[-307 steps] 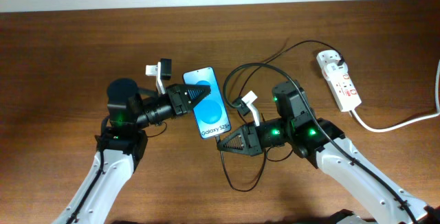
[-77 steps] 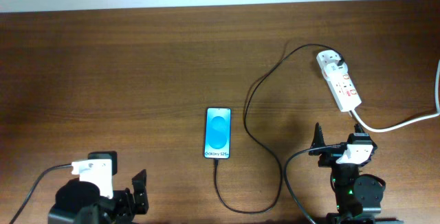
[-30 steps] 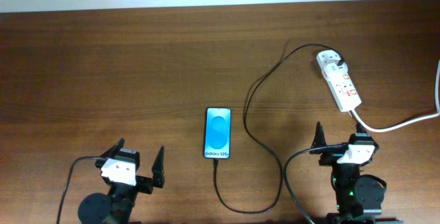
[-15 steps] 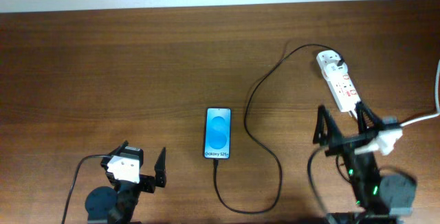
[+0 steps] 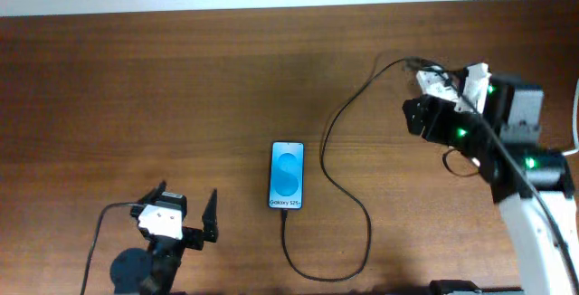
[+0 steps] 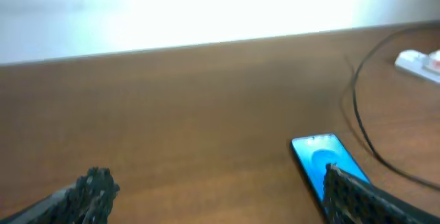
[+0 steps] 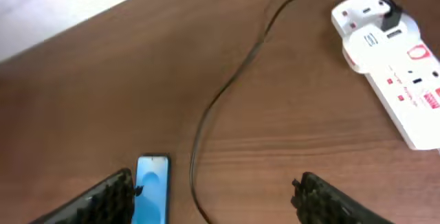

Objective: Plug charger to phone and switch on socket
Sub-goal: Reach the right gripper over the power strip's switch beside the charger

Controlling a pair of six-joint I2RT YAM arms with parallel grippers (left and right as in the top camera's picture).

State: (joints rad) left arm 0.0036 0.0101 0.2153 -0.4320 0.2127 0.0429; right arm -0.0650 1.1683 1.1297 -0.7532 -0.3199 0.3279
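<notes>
Phone (image 5: 287, 176) lies flat and face up near the middle of the brown tabletop (image 5: 136, 78), its blue screen lit and its white band at the near end. At the phone's near short edge the charger (image 5: 323, 155) meets it. From there the charger loops toward the near edge of the tabletop, swings right, and runs in a long curve to the far right. There its small black plug (image 7: 390, 12) sits in the far end of the socket (image 7: 395, 62). In the right wrist view the socket shows as a white strip with red switches (image 7: 421, 52) on its face; whether any is pressed down I cannot tell. From overhead most of the strip is hidden under the right arm (image 5: 525, 164), and only its far end shows.

Above the tabletop by the socket's left side hangs the right claw (image 7: 214, 179). Its two fingers (image 7: 110, 195) are spread wide, with bare wood and a stretch of the cable in view between them. In its wrist view neither finger touches the socket or the charger.

At the near left sits the left claw (image 5: 187, 192), well apart from the phone and pointing toward the far side. It too is spread wide and grips nothing. In its wrist view the phone shows just beside the right-hand finger, and the socket is a small white shape at the far right.
</notes>
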